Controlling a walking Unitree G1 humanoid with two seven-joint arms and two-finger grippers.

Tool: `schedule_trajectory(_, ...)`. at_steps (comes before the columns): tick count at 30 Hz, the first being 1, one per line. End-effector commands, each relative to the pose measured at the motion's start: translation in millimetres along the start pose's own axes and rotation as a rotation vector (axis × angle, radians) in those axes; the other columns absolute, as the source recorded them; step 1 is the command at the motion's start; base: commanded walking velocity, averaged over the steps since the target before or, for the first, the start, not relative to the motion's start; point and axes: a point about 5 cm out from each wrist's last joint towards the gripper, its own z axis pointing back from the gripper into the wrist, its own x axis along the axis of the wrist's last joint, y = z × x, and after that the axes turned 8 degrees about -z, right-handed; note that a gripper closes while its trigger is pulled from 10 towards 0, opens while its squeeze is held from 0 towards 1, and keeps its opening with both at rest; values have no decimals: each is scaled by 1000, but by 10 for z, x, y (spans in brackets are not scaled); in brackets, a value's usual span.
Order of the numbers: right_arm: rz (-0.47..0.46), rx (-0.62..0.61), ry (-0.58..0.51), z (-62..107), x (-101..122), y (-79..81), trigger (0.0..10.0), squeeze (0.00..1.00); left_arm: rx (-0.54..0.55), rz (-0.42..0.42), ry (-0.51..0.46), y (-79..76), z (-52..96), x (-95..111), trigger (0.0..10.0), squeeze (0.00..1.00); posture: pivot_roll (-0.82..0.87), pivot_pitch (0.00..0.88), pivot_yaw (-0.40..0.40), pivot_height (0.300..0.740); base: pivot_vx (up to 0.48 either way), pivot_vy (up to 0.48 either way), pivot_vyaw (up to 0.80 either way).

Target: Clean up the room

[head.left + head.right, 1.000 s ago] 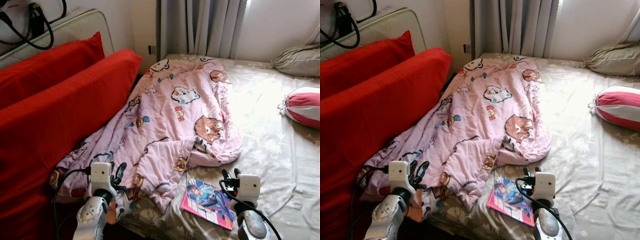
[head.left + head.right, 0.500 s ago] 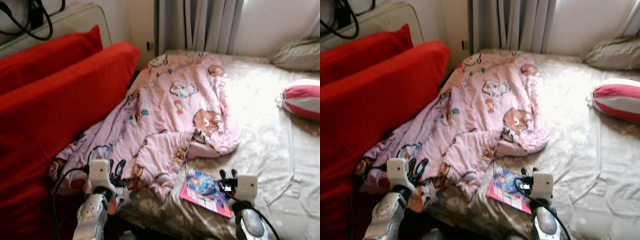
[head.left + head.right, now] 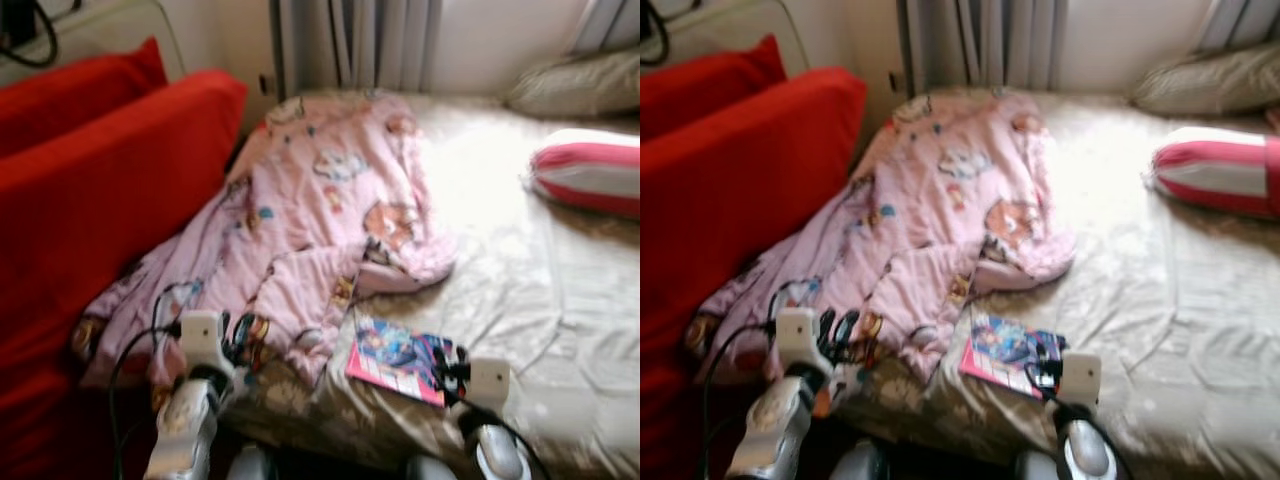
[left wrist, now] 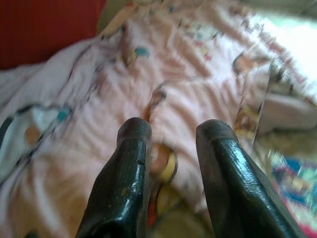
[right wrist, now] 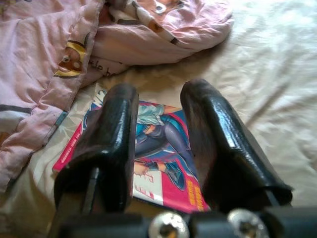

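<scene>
Left eye view gives you a blurred look at the bed (image 3: 560,300), covered in a pale patterned sheet. Red cushions (image 3: 90,190) stand along its left side. A pink cartoon-print blanket (image 3: 310,220) lies rumpled across the bed's left half, reaching from the curtain (image 3: 350,40) down to the near edge. You have a red-and-white striped pillow (image 3: 590,170) at the far right, with a beige pillow (image 3: 580,85) behind it. A pink magazine (image 3: 395,358) lies flat near the bed's front edge, just beside the blanket's lower fold. Your left gripper (image 4: 168,144) hovers over the blanket, fingers (image 4: 126,173) apart and holding nothing. Your right gripper (image 5: 158,129) hovers over the magazine, fingers (image 5: 218,144) likewise apart and empty.
</scene>
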Motion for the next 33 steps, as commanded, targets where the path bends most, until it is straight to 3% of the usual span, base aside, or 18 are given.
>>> schedule_trajectory(1, -8, 24, 43, 30, -85, 38, 10000, 0, 7, -9, 13, 30, 5, -4, 10000, 0, 32, 84, 48, 647, 0, 0, 0)
schedule_trajectory(7, -16, 47, 49, 32, -102, 73, 10000, 0, 2, -10, 15, 13, 7, -3, 10000, 0, 30, 84, 48, 627, 0, 0, 0)
schedule_trajectory(19, -6, 40, 53, 34, -108, 44, 10000, 0, -6, -8, 25, -26, 29, -35, 10000, 0, 27, 82, 39, 627, 0, 0, 0)
schedule_trajectory(23, -2, 53, 35, 33, -83, 35, 10000, 0, -9, -5, 31, -48, 21, -56, 10000, 0, 14, 81, 31, 602, 0, 0, 0)
schedule_trajectory(33, -22, -59, -59, 15, 75, -161, 10000, 0, -15, 5, 36, -125, 15, -87, 10000, 0, 9, 69, 7, 602, 0, 0, 0)
